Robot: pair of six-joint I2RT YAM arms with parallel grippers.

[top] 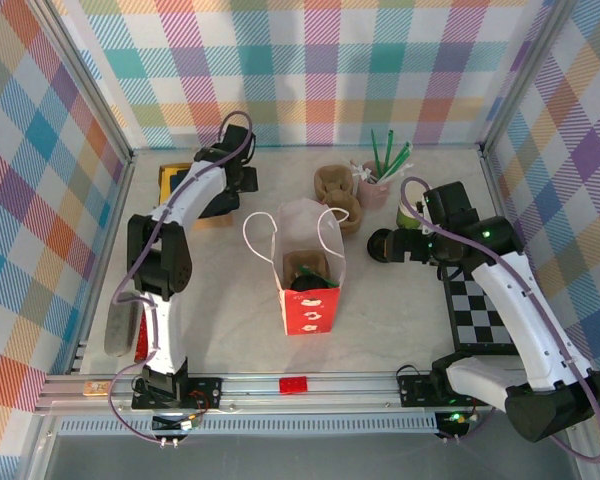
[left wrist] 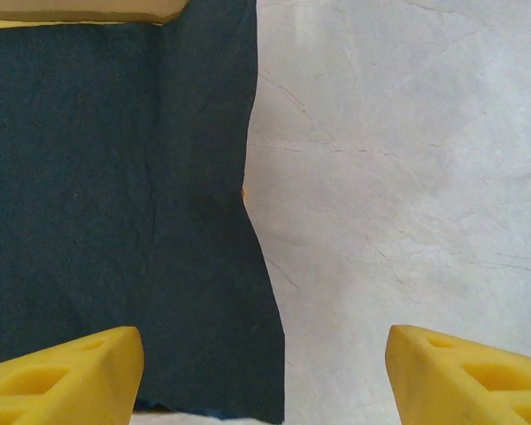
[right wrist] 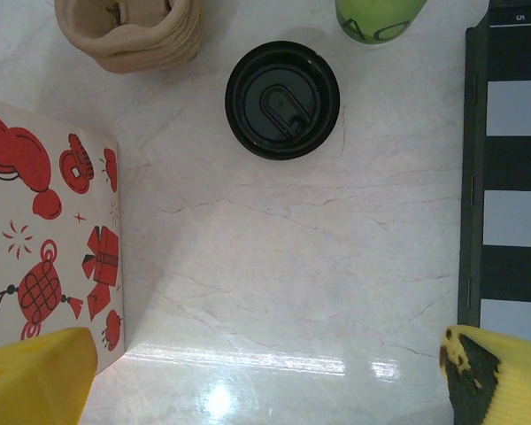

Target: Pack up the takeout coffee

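Observation:
The takeout coffee's round black lid lies loose on the marble table and I see it from above; it is also in the top view, right of the bag. My right gripper hovers open on the near side of the lid, well short of it, with bare table between its yellow fingertips. The red-and-white paper bag stands open in the middle, and something dark sits inside it. My left gripper is open at the back left, above the right edge of a dark cloth.
The brown cup carrier lies behind the bag. The light-green coffee cup stands just beyond the loose black lid. The pink cup of green straws is at the back. A checkerboard lies to the right. A yellow object sits beside the left arm.

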